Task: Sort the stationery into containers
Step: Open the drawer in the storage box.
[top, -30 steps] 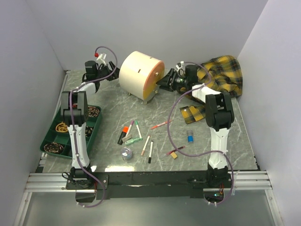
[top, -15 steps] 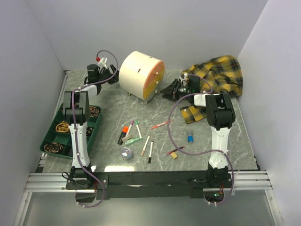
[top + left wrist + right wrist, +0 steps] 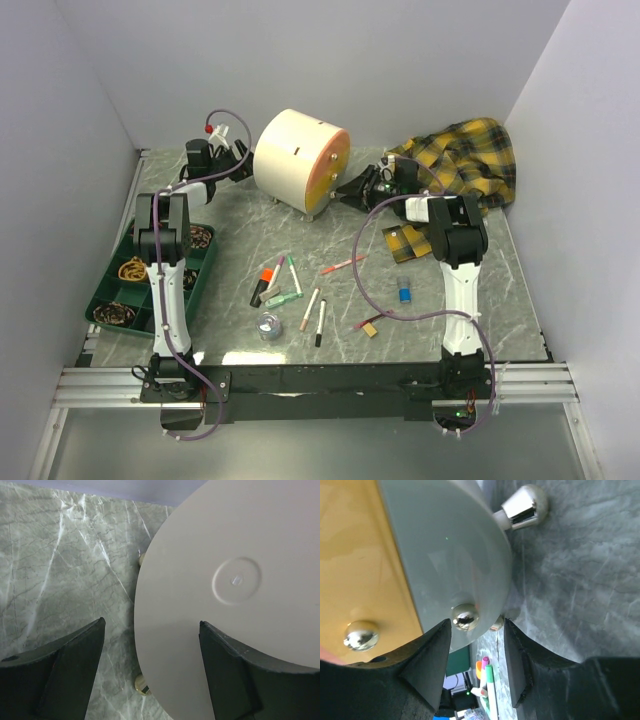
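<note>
Two wrist views reveal what overhead cannot: right gripper (image 3: 476, 625) jaws parted around a drawer knob (image 3: 465, 616); left gripper (image 3: 151, 625) jaws wide at the cabinet (image 3: 235, 555) back.

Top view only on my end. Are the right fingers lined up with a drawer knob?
Observer: Yes. The right fingers are open, with a small silver knob just off their tips, ungripped.
Operator: Which panel carries it?
Observer: The pale front panel; the orange drawer beside it has a second knob.
Operator: And the left?
Observer: The left fingers are open, facing the plain cream back of the cabinet.
</note>
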Robot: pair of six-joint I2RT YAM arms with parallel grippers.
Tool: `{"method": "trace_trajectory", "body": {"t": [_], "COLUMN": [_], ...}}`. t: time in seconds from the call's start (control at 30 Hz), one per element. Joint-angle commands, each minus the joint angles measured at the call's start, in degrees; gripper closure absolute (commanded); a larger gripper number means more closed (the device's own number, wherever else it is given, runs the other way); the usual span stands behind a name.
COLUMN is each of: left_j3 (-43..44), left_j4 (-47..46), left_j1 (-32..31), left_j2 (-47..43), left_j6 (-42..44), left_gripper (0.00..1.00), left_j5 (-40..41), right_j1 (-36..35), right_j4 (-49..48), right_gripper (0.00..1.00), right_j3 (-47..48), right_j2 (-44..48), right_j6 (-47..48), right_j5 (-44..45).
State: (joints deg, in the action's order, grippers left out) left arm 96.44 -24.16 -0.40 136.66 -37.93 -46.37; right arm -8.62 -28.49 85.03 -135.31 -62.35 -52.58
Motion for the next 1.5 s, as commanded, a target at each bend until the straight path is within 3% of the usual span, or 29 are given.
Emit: {"method": "trace_trajectory", "body": {"t": [0.0, 0.47, 1.47], "left_j3": [-0.5, -0.5, -1.4], "left_j4": [-1.1, -1.5, -1.8], "left_j1": [-0.6, -0.1, -0.1], "left_j2": [-4.8, -4.5, -5.3], "left_j6": [1.1, 0.5, 1.2], "left_gripper": [0.18, 0.14, 0.08], "left_j5": [-1.7, -1.8, -2.0], "right_j1": [-0.9, -2.0, -3.7], "right_j4": [-0.4, 1.8, -2.4], "right_gripper": [0.48, 0.53, 0.58], "right_j3": [3.0, 7.5, 4.8], "right_j2": [-0.8, -2.7, -3.6], "right_j6": [-0.2, 0.7, -2.9], "right_j5": [-0.2, -1.3, -4.0]}}
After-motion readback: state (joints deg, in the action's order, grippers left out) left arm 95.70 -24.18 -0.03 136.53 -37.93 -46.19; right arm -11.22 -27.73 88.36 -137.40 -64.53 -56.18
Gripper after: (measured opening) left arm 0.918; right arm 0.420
